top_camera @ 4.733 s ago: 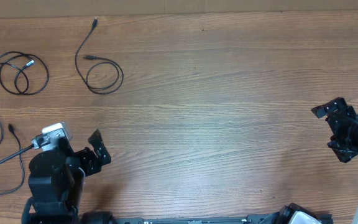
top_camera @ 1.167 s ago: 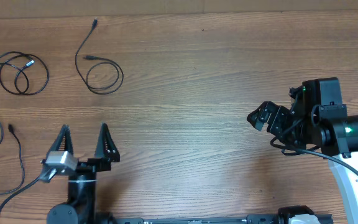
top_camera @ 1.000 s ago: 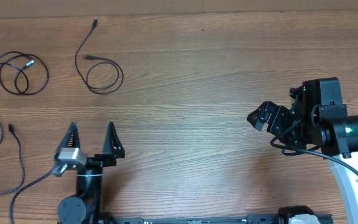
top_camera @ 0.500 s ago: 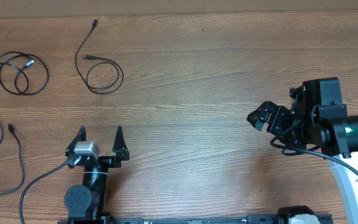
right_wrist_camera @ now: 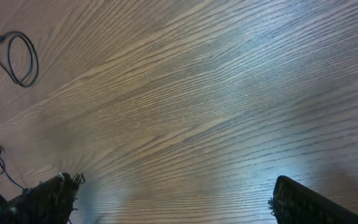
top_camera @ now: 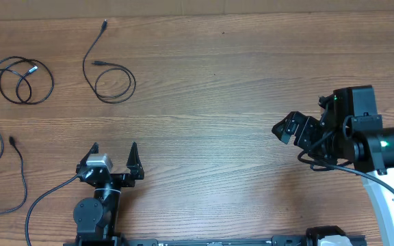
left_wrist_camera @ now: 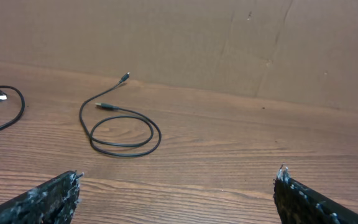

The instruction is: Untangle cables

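Now both arms are hanging with jaws spread fully wide, gripping nothing and touching nothing.
Over the table [top_camera: 211, 89], the left gripper [top_camera: 113, 152] is hanging at 8 o'clock and the right gripper [top_camera: 287, 131] at 3 o'clock, both well apart from the cables [top_camera: 96, 63] lying around 10 o'clock. The looped cable [top_camera: 115, 85] is running its long axis from 6 to 12 o'clock, its tail plug pointing to 12. The coiled cable [top_camera: 24, 82], toward 9 o'clock from it, is stretching from 9 to 3. The third cable [top_camera: 12, 143] is trailing at 8 o'clock by the edge.
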Controlling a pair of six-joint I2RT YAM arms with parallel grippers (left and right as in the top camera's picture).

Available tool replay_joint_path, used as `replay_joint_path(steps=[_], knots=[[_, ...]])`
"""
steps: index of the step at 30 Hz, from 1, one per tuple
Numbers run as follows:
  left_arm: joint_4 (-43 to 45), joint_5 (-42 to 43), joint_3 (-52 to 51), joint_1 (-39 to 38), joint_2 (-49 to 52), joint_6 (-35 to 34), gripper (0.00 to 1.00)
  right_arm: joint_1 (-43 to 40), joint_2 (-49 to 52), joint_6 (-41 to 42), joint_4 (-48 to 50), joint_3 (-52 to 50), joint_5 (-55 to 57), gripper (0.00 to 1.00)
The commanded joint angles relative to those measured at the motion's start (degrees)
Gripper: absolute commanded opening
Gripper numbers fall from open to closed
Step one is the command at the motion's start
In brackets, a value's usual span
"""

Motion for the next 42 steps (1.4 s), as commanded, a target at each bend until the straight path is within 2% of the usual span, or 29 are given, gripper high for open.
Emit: replay_joint_path(steps=[1, 15, 25, 30, 34, 42], knots=[[-0.2, 0.0, -0.2, -0.4, -0.2, 1.3, 1.0, 0.9, -2.6, -0.2, 0.2, -0.2, -0.1, 1.0], [-0.2, -0.2, -0.2, 0.8, -0.7, 1.3, 0.99, 15.3, -19.0, -0.2, 0.2, -0.2, -0.1, 1.0], [-0.2, -0.2, -0.2, 1.0, -0.6, 1.3, 1.0, 19.1, -26.9, -0.5, 0.2, -0.2, 0.3, 1.0], [-0.2, -0.2, -0.2, 1.0, -0.6, 1.3, 0.99, 19.1, -29.8, -3.8, -0.2, -0.1, 15.8, 1.0], [-0.2, -0.2, -0.2, 1.0, -0.6, 1.3, 1.0, 19.1, -30.2, -3.5, -0.5, -0.1, 15.6, 1.0], [-0.2, -0.2, -0.2, 1.0, -0.6, 1.3, 1.0, 19.1, -30.2, -3.6, 0.3, -0.1, 26.0, 1.0]])
